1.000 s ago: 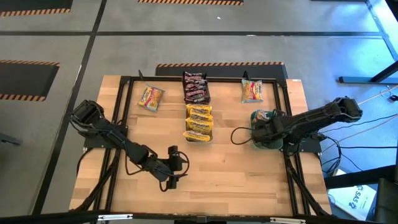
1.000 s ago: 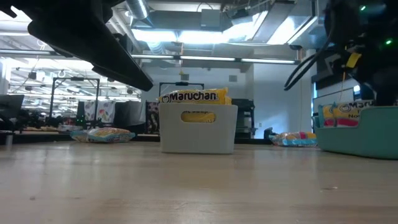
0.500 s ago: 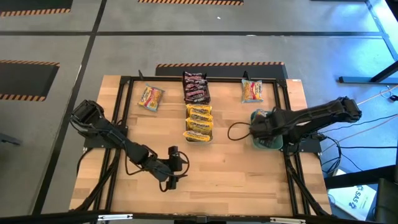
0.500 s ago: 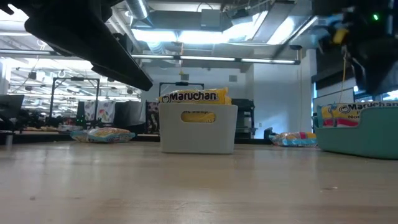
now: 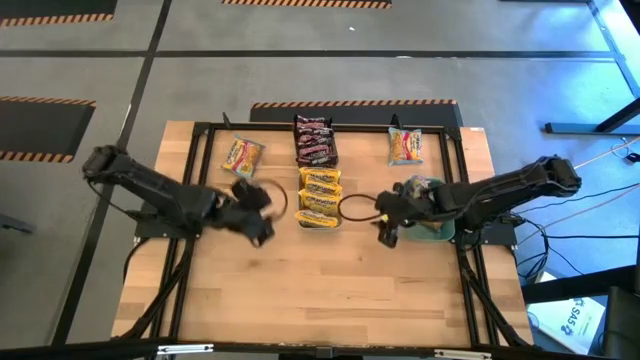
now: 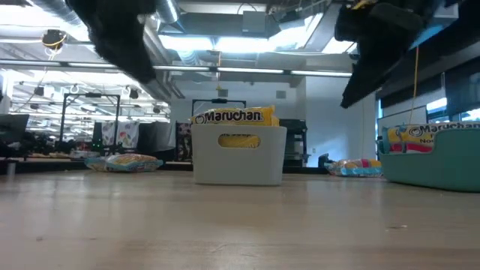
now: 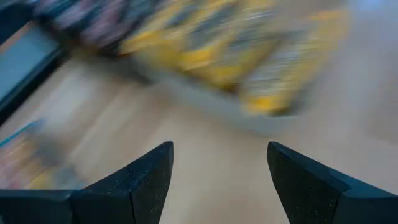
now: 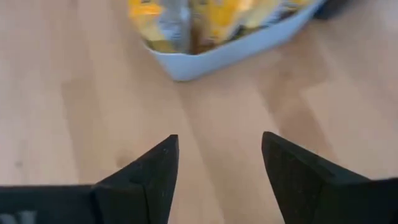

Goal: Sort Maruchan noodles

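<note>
Wooden surface (image 5: 330, 280) with both arms over its middle. Clear bin (image 5: 320, 200) of yellow noodles (image 5: 321, 182) sits centre, brown packets (image 5: 314, 141) at the far edge behind it. Teal bin (image 5: 432, 228) near the right edge holds packets. Left pincer (image 5: 262, 205) spread, empty, just left of the clear bin; right pincer (image 5: 388, 222) spread, empty, between the bins.

Left tool (image 7: 219, 180) seen at frame bottom, two dark fingers (image 7: 140, 180) spread apart, nothing held between them. Pale wooden surface (image 7: 211, 155) seen beyond fingers. Yellow noodle packets (image 7: 249, 56) seen ahead in pale bin (image 7: 205, 106), heavily blurred. Darker packets (image 7: 93, 18) seen farther off, details not readable. Another yellowish packet (image 7: 25, 155) seen at edge, blurred.
</note>
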Robot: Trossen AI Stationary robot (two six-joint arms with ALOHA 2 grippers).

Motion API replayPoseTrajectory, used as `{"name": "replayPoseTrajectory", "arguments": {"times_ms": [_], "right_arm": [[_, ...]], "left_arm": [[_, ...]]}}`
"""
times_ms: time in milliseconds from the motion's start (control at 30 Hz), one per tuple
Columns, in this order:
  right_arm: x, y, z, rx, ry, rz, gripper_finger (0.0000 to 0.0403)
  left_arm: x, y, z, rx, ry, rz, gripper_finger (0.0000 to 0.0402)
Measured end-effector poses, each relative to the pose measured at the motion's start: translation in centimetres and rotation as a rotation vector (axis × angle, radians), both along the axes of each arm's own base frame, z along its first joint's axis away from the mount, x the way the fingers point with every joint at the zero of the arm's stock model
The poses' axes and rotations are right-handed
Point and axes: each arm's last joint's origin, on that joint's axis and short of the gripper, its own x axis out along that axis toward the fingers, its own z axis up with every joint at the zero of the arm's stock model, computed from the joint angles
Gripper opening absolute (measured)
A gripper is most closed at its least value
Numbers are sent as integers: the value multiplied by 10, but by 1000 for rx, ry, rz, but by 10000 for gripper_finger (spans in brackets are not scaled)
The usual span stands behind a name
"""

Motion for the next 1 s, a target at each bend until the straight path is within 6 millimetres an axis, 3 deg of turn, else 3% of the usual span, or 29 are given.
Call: {"name": "replayPoseTrajectory", "arguments": {"times_ms": [233, 567, 700, 833, 1000], "right_arm": [[-3, 24, -32, 31, -156, 104, 205], [-9, 45, -39, -83, -300, 141, 198], [-8, 43, -39, -118, -303, 128, 198], [-8, 42, -39, -150, -309, 99, 198], [-8, 42, -38, -157, -311, 92, 198]], "left_arm": [[-13, 77, -2, -8, 142, 380, 255], [-26, 170, -30, -61, 266, 602, 255], [-26, 199, -49, -112, 272, 583, 255], [-31, 225, -65, -101, 318, 674, 255], [-36, 243, -90, -170, 405, 725, 255]]}}
